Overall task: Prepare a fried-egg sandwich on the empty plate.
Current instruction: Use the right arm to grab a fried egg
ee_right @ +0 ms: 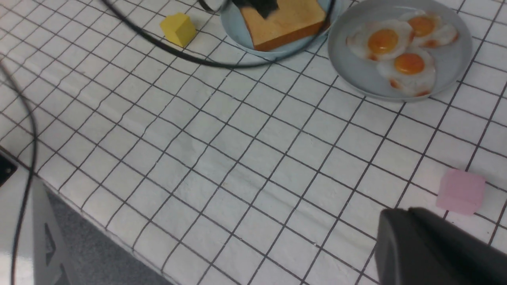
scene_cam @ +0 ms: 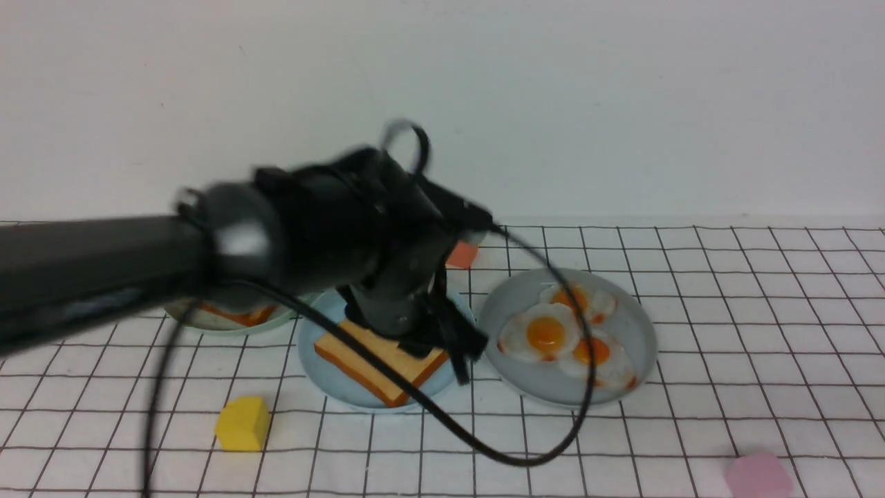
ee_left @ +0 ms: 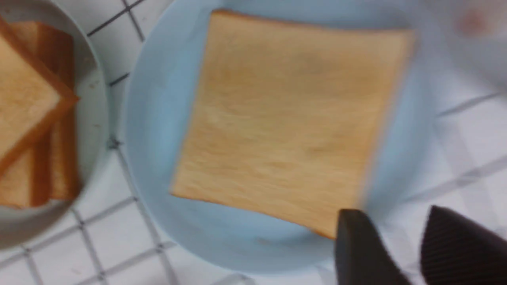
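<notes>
One slice of toast lay flat on the sky-blue plate as we held our left tool above it, its tips parted and empty. Beside that plate, our grey plate carried three fried eggs; on its other side, more toast filled a pale green plate. Nearer us on the gridded tabletop sat yellow and pink blocks. Our right tool stood barely open.
</notes>
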Available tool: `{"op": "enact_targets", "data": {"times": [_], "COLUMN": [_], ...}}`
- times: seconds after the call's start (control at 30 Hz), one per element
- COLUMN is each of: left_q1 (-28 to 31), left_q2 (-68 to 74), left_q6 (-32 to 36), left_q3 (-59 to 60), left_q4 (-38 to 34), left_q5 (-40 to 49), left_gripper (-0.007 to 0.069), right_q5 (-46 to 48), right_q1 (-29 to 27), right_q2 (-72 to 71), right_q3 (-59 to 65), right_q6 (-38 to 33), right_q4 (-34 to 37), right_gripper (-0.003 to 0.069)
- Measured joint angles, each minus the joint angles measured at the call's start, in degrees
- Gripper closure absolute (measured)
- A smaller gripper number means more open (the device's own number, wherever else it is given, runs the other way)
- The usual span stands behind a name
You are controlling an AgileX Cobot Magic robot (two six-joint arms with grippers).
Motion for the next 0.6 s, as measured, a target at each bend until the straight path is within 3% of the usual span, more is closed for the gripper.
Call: {"op": "enact_targets", "data": {"times": [0.07, 0.1, 0.13, 0.37, 0.6], "left_q1": [-2.4, -2.4, -4.4, -11.9, -12.4], "left_q2": [-6.1, -6.7, -12.0, -34.5, -51.7], "left_q6": [0.1, 0.1, 0.5, 0.2, -1.4], "left_q3": [0.1, 0.1, 0.9, 15.3, 34.1], "left_q4": [-3.3, -3.5, -5.0, -6.3, -6.4], "left_q5": [0.4, 0.4, 0.3, -4.4, -13.1], "left_gripper": [0.0559, 0.0559, 0.0629, 0.0638, 0.0638], "right_q5": [-2.7, -3.0, -5.5, -14.4, -25.7], "right_q1": [0.0, 0.0, 0.0, 0.0, 0.0], "right_q2": [3.5, 3.8, 6.9, 22.5, 43.3], "right_q3": [0.0, 0.0, 0.0, 0.0, -1.7], "right_q6": [0.0, 0.0, 0.1, 0.6, 0.8], "right_q4": [-1.8, -1.8, -2.9, -1.3, 1.8], "right_gripper": [0.0613, 0.0613, 0.0611, 0.0589, 0.0526]}}
